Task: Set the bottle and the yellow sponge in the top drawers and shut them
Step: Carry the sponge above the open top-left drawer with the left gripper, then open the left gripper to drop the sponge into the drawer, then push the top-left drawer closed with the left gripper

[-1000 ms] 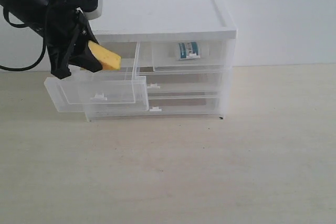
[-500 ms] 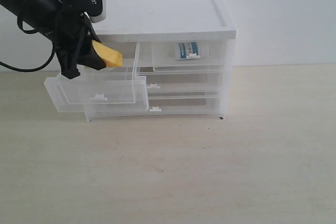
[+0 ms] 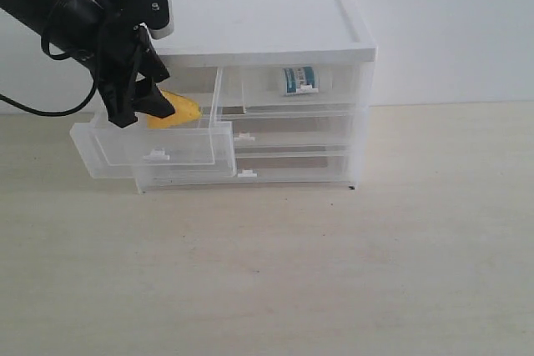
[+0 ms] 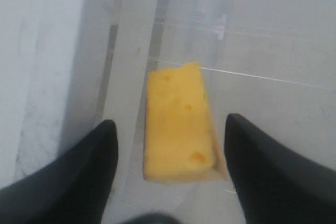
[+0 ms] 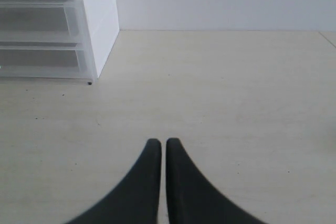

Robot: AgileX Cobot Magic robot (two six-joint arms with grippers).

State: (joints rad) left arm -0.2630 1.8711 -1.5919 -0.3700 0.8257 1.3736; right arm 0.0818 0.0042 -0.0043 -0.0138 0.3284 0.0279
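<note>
Left wrist view gives me the clearest read: my left claw (image 4: 170,129) is open, and the sponge (image 4: 178,124) lies between the two black fingers (image 4: 79,182) with a gap on either side, so I am gripping nothing. The sponge sits just below the fingertips, inside the left top drawer (image 3: 117,146), and seems to rest on its clear floor, perhaps a little tilted. That drawer is pulled well out of the cabinet (image 3: 259,27), towards me. Across from the claw, the bottle (image 3: 299,80) lies on its side in the right top drawer (image 3: 259,93), which looks pushed in, though I cannot tell whether it is fully flush. My right claw (image 5: 158,148) is closed and empty, hanging over bare table (image 5: 236,103) with the cabinet off to one side of it. I judge that both things are stowed and the step in hand is closing up. Next I need to lift the left claw clear of the drawer walls without dragging the sponge, bring it round to the drawer's front, and push squarely, since a light clear drawer could skew or shove the whole cabinet back.
</note>
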